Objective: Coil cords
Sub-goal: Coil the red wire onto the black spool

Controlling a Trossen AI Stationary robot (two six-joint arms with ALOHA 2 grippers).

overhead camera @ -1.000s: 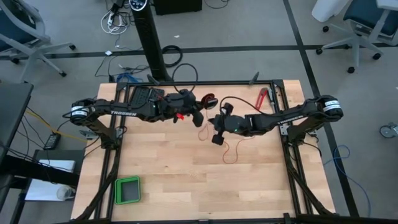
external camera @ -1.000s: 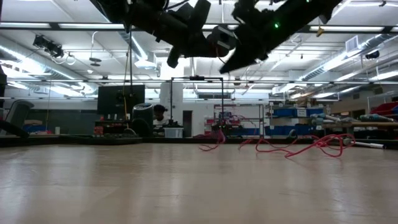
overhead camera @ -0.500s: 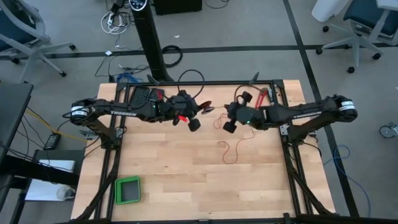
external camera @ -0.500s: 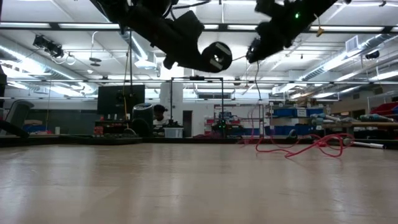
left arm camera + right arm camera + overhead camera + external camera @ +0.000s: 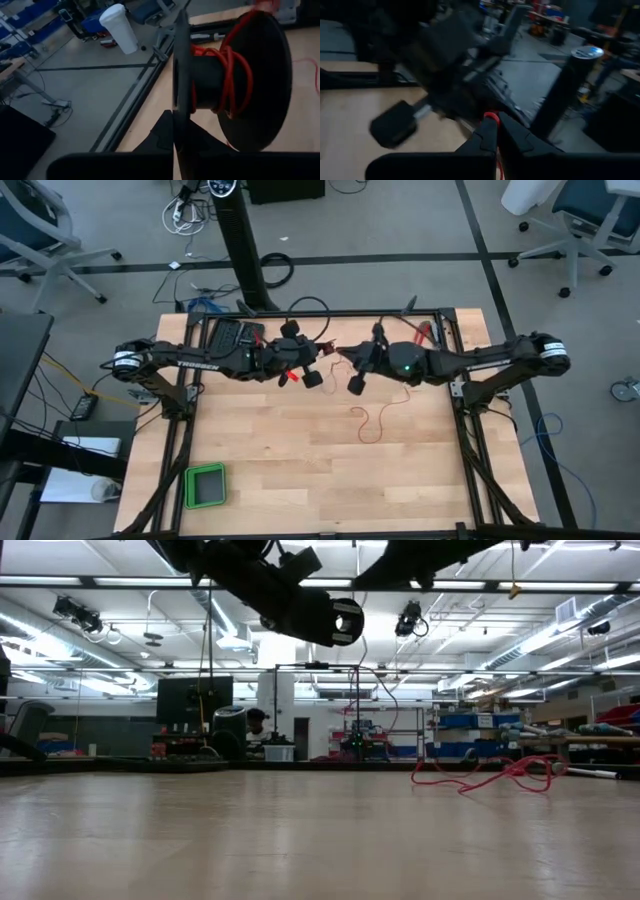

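Observation:
A black spool (image 5: 240, 80) with the thin red cord (image 5: 231, 75) wound on its hub is held up over the table's far middle by my left gripper (image 5: 175, 120), which is shut on it. The spool (image 5: 345, 622) hangs high in the low view. My right gripper (image 5: 495, 125) sits just right of the spool (image 5: 326, 352) and is shut on the cord. From there the cord drops to loose loops (image 5: 372, 420) lying on the wooden table (image 5: 280, 460). My left gripper pinches the rim of the spool's nearer flange (image 5: 181, 95) between its two fingers, edge-on. The spool is lifted clear of the table, its axle roughly level. My right gripper pinches a single strand of the red cord (image 5: 491, 117) at its fingertips, pointing roughly level toward the spool. The strand runs down slack from the fingers to the table.
A red-handled hand tool (image 5: 425, 332) lies at the table's far right. A green tray (image 5: 205, 485) sits at the near left corner. More red cord (image 5: 480, 775) lies tangled on the table's right part. The black frame rails (image 5: 440, 315) border the far edge.
My right gripper has risen and gone toward the far edge and the spool, drawing the cord's left loops up off the table. My left gripper has rolled its wrist in place, turning the spool about.

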